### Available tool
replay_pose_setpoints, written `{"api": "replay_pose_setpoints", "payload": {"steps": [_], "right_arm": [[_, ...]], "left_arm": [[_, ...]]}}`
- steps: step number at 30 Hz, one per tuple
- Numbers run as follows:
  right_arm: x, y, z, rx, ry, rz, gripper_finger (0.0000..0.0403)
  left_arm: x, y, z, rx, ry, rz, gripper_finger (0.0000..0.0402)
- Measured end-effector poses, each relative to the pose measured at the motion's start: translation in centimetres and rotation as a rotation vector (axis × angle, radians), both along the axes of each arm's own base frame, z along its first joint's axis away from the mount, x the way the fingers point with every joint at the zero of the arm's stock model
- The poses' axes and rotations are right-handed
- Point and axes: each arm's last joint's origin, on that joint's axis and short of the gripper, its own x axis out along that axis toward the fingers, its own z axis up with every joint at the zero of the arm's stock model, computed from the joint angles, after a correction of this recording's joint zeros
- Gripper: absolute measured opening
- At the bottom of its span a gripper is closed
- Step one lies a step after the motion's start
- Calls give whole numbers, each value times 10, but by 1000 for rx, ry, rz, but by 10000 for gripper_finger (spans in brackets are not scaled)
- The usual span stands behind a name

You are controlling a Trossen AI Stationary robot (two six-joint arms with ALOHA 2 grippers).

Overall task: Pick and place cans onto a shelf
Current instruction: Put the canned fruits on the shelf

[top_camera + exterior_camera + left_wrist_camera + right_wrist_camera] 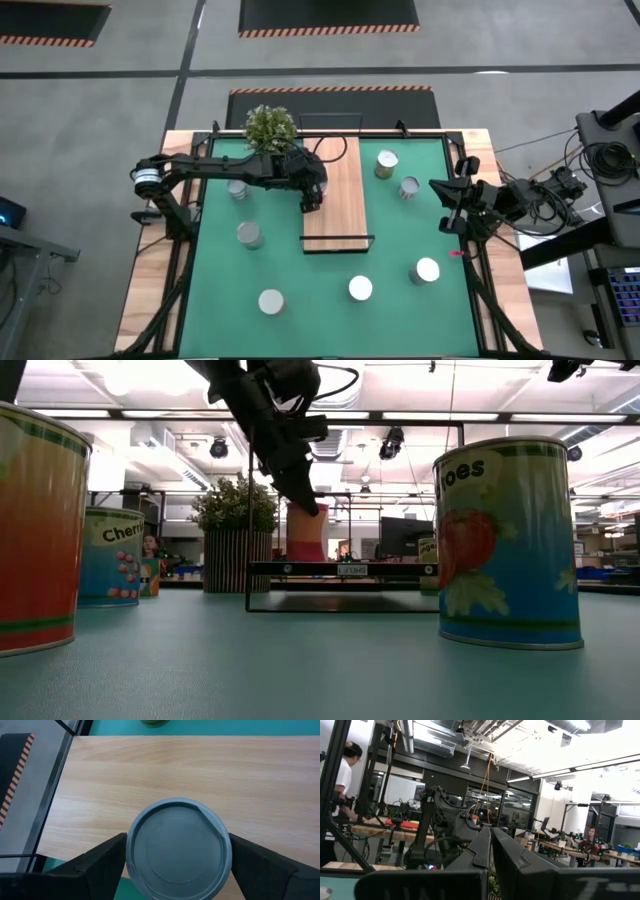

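Note:
My left gripper (pixel 312 198) reaches over the left edge of the wooden shelf (pixel 338 180) and is shut on a can with a grey round top (pixel 177 847) and a reddish side (pixel 305 532). My right gripper (pixel 447 207) waits shut and empty at the table's right edge. Several other cans stand upright on the green mat: two right of the shelf (pixel 386 163) (pixel 409 187), two left of it (pixel 237 189) (pixel 249 234), and three near the front (pixel 271 301) (pixel 360 289) (pixel 426 270). My left gripper pinches the can's round side wall near its top rim (pixel 131 851) between its two fingers (pixel 107 862), one on each opposite side. The fingers come from above, pointing down. The can is upright with its base at the shelf board's top (pixel 305 560); whether it rests there I cannot tell.
A potted green plant (pixel 270 128) stands just left of the shelf's far left corner, close to my left arm. The shelf's black wire frame (pixel 338 240) rises at its near end. In the low view, large cans (pixel 510 545) (pixel 30 530) stand near the camera.

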Motion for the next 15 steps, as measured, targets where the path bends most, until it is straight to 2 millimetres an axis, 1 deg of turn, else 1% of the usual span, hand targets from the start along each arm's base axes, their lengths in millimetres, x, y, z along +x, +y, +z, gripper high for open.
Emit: {"api": "replay_pose_setpoints", "payload": {"steps": [15], "right_arm": [[0, 0, 0, -3, 1, -1, 9]], "left_arm": [[1, 1, 1, 5, -9, -3, 312]]}}
